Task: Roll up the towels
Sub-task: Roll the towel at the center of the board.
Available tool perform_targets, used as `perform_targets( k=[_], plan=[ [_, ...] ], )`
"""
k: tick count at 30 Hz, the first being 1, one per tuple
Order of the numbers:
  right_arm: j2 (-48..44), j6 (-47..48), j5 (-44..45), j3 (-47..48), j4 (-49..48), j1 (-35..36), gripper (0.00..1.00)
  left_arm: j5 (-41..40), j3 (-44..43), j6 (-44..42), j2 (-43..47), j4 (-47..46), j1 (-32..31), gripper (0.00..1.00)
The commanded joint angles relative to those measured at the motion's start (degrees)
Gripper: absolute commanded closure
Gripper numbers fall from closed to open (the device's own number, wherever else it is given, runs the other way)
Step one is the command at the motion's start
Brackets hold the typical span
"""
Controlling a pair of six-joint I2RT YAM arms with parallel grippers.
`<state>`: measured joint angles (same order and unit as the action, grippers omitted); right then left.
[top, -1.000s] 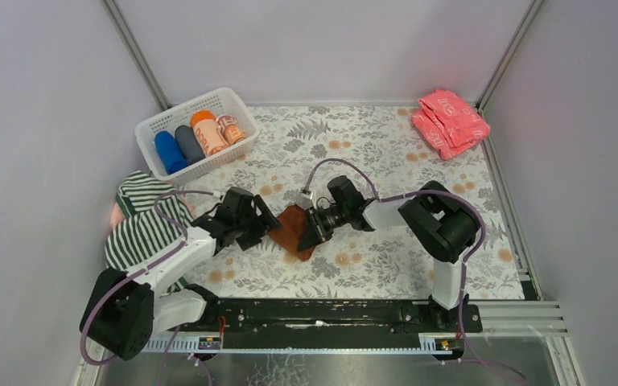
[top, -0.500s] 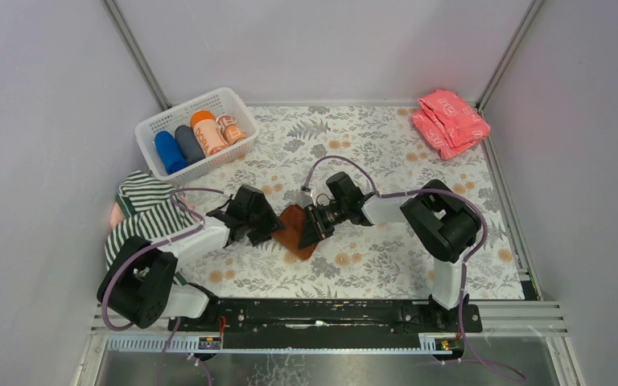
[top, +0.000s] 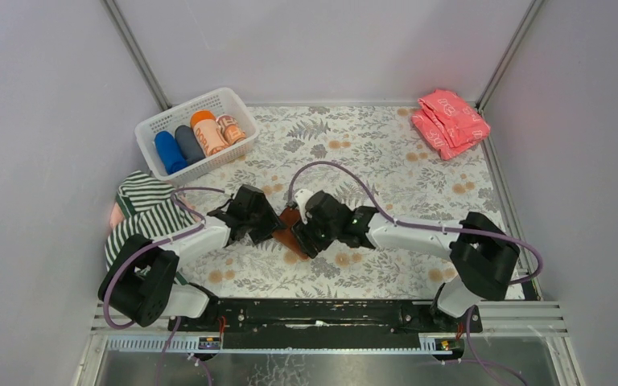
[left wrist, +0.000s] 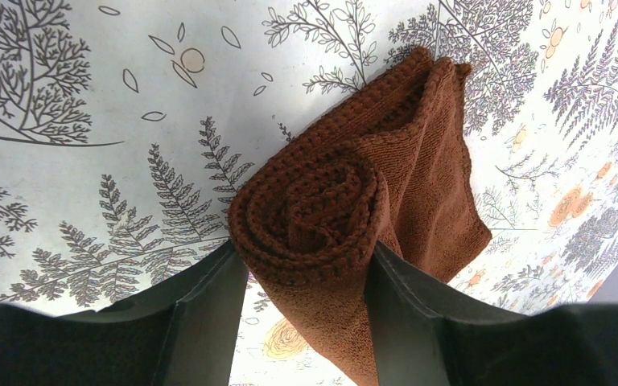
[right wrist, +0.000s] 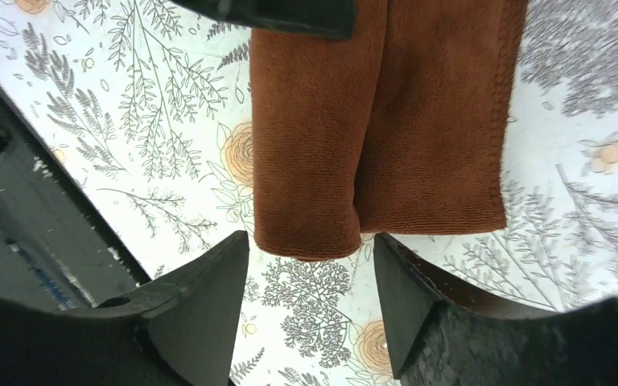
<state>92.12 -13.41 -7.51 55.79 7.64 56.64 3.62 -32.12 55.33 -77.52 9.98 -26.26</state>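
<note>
Towel [left wrist: 314, 221], rust-brown, part-rolled, pinched between left jaws

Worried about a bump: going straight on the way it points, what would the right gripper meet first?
Most likely the rust-brown towel: the near end of its rolled part lies just ahead of the right gripper, between its open jaws.

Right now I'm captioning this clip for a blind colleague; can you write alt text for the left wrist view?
A rust-brown towel, partly rolled with its spiral end facing the camera, is pinched between the two dark fingers of the left gripper. Its loose tail lies off to the right on a table cover printed with ferns and flowers.
</note>
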Motion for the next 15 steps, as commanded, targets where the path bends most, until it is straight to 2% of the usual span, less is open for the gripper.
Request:
perform_targets(
  k=[1,5,10,15],
  plan=[
    [-2.72,6.07,22.69,3.54,3.74,7.6,0.34,-3.36,1.34,-2.2,-1.48,3.38,0.07,0.49],
    [-0.48,9.27,30.27,4.7,1.77,13.56,0.32,-3.32,1.27,-2.2,-1.56,3.38,0.09,0.49],
    [6.25,11.69,35.96,6.76,1.37,16.2,0.31,-3.35,1.26,-2.18,-1.37,3.38,0.08,0.49],
    [11.57,13.05,35.43,7.25,1.2,17.26,0.34,-3.45,1.11,-2.07,-1.73,3.13,0.07,0.49]
  ],
)
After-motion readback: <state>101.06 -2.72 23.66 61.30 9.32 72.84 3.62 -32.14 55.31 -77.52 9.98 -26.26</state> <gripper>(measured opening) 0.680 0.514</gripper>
